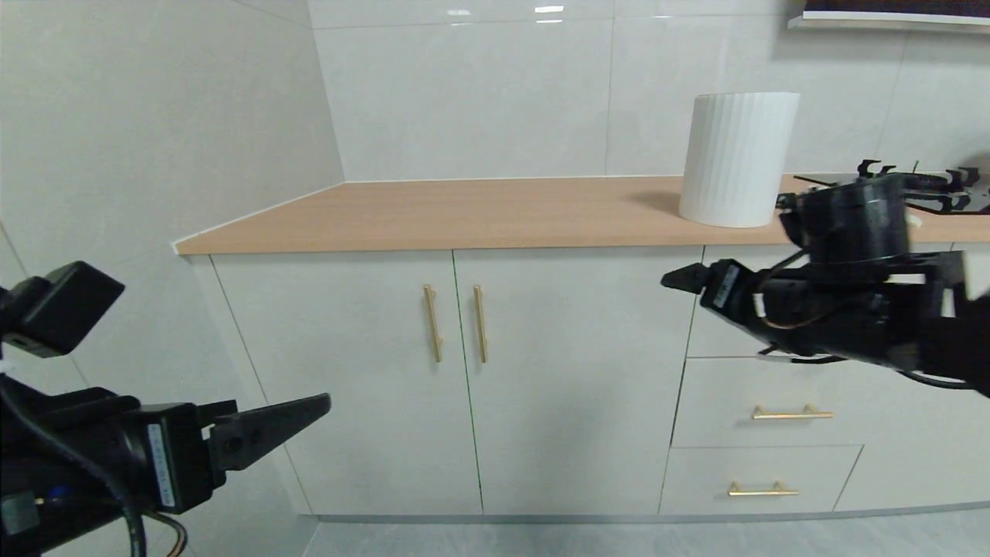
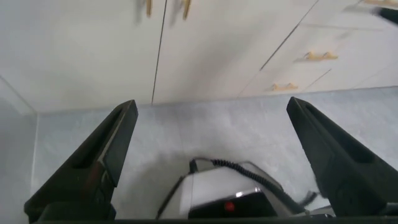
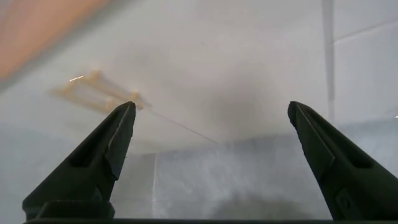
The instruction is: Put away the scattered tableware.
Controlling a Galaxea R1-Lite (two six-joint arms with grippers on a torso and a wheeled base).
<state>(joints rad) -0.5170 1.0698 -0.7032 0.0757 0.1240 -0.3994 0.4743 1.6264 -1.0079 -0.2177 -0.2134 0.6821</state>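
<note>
Standing upright on the desk, near the front edge, the white ribbed holder looks like the home for loose tableware. The right gripper hangs just below and in front of the holder, at the desk's front edge, its fingers spread wide and holding nothing, probably ready for a first pick. The left gripper sits well to the left of the holder and far lower, before the cupboard doors, fingers likewise spread and empty, likely parked out of the way. Which pieces are to be gathered I cannot tell; the task seems barely begun.
</note>
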